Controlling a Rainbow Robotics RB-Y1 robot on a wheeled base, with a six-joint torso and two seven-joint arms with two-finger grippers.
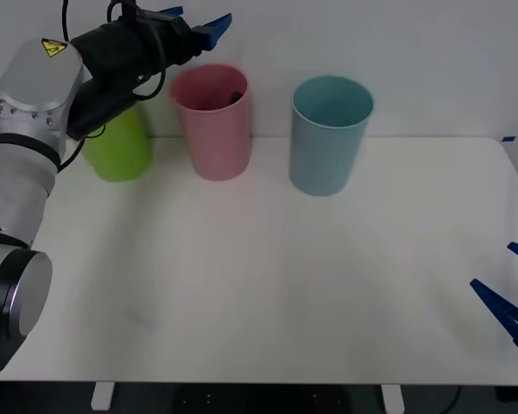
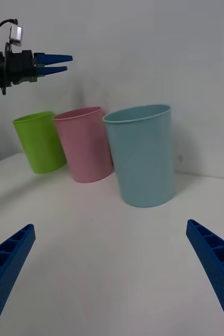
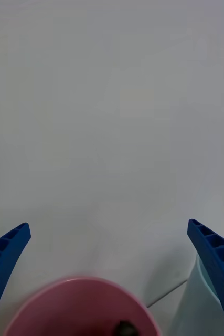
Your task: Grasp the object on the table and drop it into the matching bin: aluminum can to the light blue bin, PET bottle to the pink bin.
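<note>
Both grippers spread wide, empty. Left gripper (image 1: 194, 24) hangs above pink bin (image 1: 212, 129); bottle (image 1: 235, 97) sits inside it, so we read drop as done. Right gripper (image 1: 511, 297) parked well above table near its (image 1: 268, 285) edge, out of the way.

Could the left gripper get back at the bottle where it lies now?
Probably not easily. The PET bottle lies deep inside the pink bin, with just a dark bit showing. The left gripper hovers open above the rim, but the bin's tall narrow walls would likely block it.
</note>
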